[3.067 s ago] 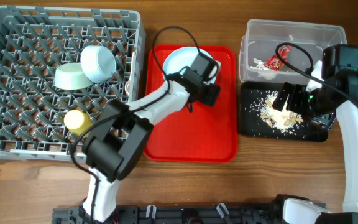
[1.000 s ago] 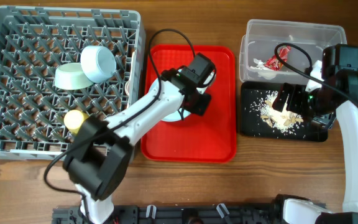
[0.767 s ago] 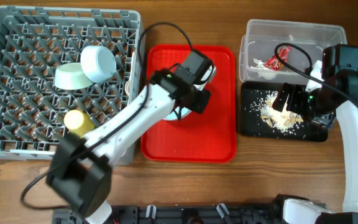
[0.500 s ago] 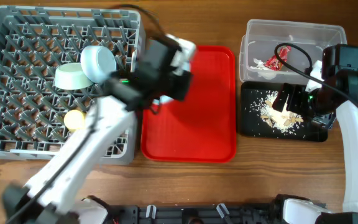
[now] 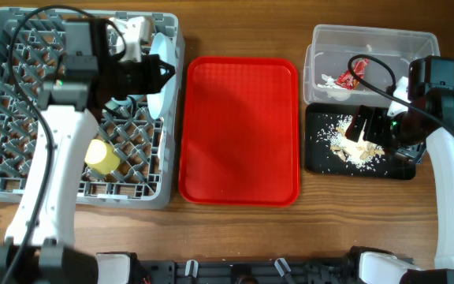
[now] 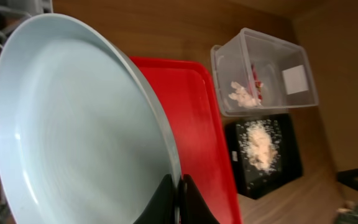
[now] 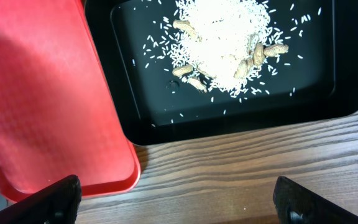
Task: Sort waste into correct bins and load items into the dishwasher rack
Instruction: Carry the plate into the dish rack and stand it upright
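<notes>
No readable text anywhere; white sticker (image 6: 295, 79) on the clear tub (image 6: 272, 46) wall shows no legible print.

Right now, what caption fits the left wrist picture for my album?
Left fingers pinch the rim of the white plate; red tray, clear tub and black tray of rice lie beyond.

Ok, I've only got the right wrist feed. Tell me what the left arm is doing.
Observer: The left gripper grips the white plate on edge, at the right side of the dishwasher rack.
Operator: Give me what's in the rack.
Observer: A yellow cup sits in its near half; the arm hides much of the rest.
Operator: Now the clear tub.
Observer: The clear tub holds a red wrapper and a white napkin.
</notes>
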